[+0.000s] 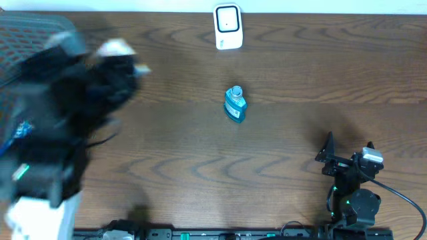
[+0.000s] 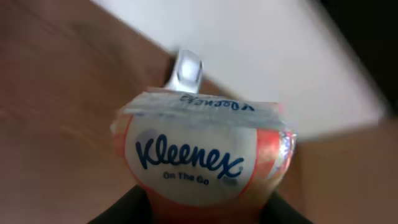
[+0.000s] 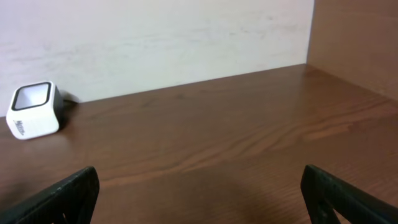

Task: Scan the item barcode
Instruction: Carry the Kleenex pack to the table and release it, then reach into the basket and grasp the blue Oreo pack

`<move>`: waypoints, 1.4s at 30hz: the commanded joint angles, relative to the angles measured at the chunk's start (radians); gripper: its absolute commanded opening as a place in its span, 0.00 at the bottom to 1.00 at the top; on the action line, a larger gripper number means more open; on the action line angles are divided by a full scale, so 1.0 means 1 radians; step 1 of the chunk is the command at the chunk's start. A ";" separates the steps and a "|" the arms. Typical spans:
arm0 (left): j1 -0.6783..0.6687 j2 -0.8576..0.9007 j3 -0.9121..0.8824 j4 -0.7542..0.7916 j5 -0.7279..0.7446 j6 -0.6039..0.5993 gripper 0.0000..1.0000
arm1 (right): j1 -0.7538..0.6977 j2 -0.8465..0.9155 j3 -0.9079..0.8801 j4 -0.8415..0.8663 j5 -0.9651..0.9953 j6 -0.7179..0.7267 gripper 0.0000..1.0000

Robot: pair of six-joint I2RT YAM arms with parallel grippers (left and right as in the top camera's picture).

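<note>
The item is an orange and white Kleenex On The Go tissue pack (image 2: 198,158). My left gripper (image 2: 204,208) is shut on its lower end, and the dark fingers (image 2: 121,211) show on either side. In the overhead view the left arm is a dark blur at the far left, with the pack (image 1: 117,49) at its tip. The white barcode scanner (image 1: 227,27) stands at the table's back centre, and in the left wrist view the scanner (image 2: 188,70) sits just beyond the pack. My right gripper (image 1: 348,150) rests open at the front right, empty, with the scanner (image 3: 32,111) far to its left.
A small blue bottle (image 1: 235,104) stands upright mid-table, in front of the scanner. A dark mesh container (image 1: 27,40) sits at the back left, partly behind the left arm. A white wall (image 3: 155,43) borders the table's far edge.
</note>
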 commanded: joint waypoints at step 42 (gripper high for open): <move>0.138 0.301 0.216 -0.211 -0.395 0.070 0.98 | -0.002 -0.005 -0.001 -0.004 -0.002 0.011 0.99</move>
